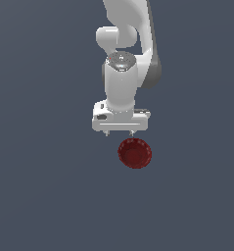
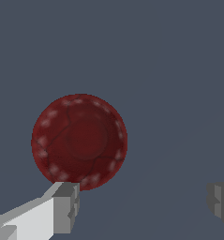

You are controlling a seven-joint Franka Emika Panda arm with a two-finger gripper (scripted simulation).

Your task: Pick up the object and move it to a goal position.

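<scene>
While the tool (image 2: 142,204) gapes, bowl (image 2: 79,141) sits just outside.

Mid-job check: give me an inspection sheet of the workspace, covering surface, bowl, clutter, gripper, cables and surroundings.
Surface: plain dark grey-blue floor, no markings seen.
Job's things: dark red bowl sits upright and whole; the wrist view shows its flat bottom and speckled rim. No goal marker seen.
Clutter: nothing seen.
Gripper: gripper is open and empty, jaws wide apart; one fingertip is near the bowl's rim, and the bowl is not between the fingers.
Cables: nothing seen.
Surroundings: only the white arm.
</scene>
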